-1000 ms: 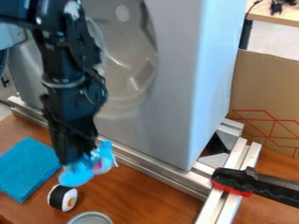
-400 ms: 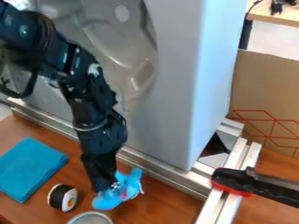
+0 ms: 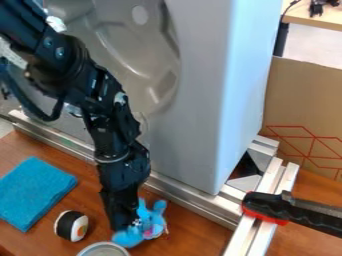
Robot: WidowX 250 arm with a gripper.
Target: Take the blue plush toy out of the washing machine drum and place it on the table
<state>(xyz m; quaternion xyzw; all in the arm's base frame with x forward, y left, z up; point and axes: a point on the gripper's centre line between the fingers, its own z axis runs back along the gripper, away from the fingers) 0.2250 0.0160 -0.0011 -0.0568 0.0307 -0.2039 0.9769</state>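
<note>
Near the middle of the scene's near side, I have the black two-finger tool point(image 3: 135, 222) closed around a bright blue plush toy point(image 3: 155, 220) with a pink patch, low over the brown wooden counter point(image 3: 190, 232). Just left of the toy sits a round metal can point(image 3: 103, 245). Farther left I see a black-and-white toy sushi roll point(image 3: 70, 226), then a folded blue cloth point(image 3: 33, 192). Behind runs a silver metal rail point(image 3: 184, 196).

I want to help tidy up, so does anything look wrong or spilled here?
Nothing looks spilled or broken. Slightly odd: the sushi roll toy lies on its side, its colorful filling facing sideways, and the blue plush toy is tilted at the gripper.
</note>
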